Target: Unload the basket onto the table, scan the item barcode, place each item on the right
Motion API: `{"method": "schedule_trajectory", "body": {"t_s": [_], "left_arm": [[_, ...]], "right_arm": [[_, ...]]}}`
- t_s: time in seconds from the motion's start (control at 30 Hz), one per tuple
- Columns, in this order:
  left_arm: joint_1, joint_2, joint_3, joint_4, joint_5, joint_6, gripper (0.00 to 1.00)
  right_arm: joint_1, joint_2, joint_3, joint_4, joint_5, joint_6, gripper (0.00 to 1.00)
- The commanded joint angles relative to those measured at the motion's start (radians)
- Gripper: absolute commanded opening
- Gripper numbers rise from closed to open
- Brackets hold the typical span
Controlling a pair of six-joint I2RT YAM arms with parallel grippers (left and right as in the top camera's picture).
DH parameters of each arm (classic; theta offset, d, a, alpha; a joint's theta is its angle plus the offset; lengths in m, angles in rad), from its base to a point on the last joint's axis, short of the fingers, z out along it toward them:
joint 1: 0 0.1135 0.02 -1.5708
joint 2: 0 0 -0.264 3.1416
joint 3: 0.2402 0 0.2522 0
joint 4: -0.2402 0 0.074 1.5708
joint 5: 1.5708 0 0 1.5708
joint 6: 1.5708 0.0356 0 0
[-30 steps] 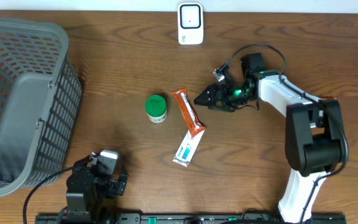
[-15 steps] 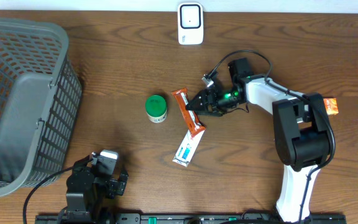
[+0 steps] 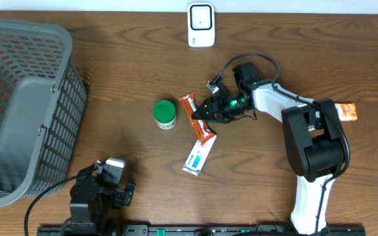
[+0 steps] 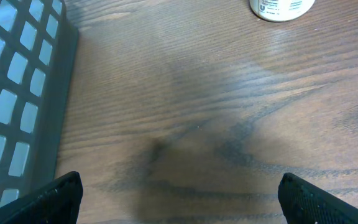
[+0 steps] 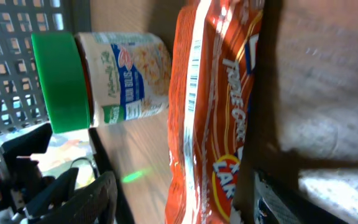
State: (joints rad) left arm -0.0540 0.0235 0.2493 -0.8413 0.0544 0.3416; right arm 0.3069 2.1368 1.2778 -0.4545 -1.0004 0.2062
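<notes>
Concealment was noted: the right gripper [image 3: 199,116] covered the middle of the orange snack bar [image 3: 189,103] from overhead, and the wrist view cut off the bar's lower end. The bar lay mid-table beside the green-lidded jar [image 3: 165,114], well apart from the scanner [image 3: 201,25]. The right jaws stood part-spread astride the bar, with one finger [image 5: 98,199] clear of the wrapper. The left gripper [image 4: 179,193] was spread wide over bare table. A second earlier the right gripper stood short of the bar; it had since reached it, uncovering a small orange pack [image 3: 348,111].
</notes>
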Motion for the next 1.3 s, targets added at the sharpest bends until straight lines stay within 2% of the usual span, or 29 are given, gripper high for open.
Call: {"method": "schedule_trajectory", "body": {"t_s": [0.0,0.13,0.23,0.5,0.8,0.93,1.1,1.27], "left_arm": [[0.004,-0.005,-0.014,-0.048,0.006,0.002,0.98],[0.004,-0.005,-0.014,-0.048,0.006,0.002,0.98],[0.004,-0.005,-0.014,-0.048,0.006,0.002,0.98],[0.004,-0.005,-0.014,-0.048,0.006,0.002,0.99],[0.004,-0.005,-0.014,-0.048,0.006,0.002,0.98],[0.004,-0.005,-0.014,-0.048,0.006,0.002,0.98],[0.004,-0.005,-0.014,-0.048,0.006,0.002,0.98],[0.004,-0.005,-0.014,-0.048,0.006,0.002,0.98]], "right_arm": [[0.005,0.038,-0.016,0.018,0.002,0.006,0.62],[0.007,0.117,-0.016,0.071,-0.092,0.007,0.59],[0.006,0.167,-0.016,0.107,-0.149,0.007,0.54],[-0.005,0.212,-0.016,0.084,-0.157,-0.021,0.45],[-0.032,0.212,-0.016,0.066,-0.157,-0.077,0.08],[-0.053,0.211,-0.016,0.041,-0.175,-0.121,0.01],[-0.066,0.175,-0.016,0.000,-0.277,-0.212,0.01],[-0.062,0.034,-0.016,-0.164,-0.252,-0.394,0.01]]}}
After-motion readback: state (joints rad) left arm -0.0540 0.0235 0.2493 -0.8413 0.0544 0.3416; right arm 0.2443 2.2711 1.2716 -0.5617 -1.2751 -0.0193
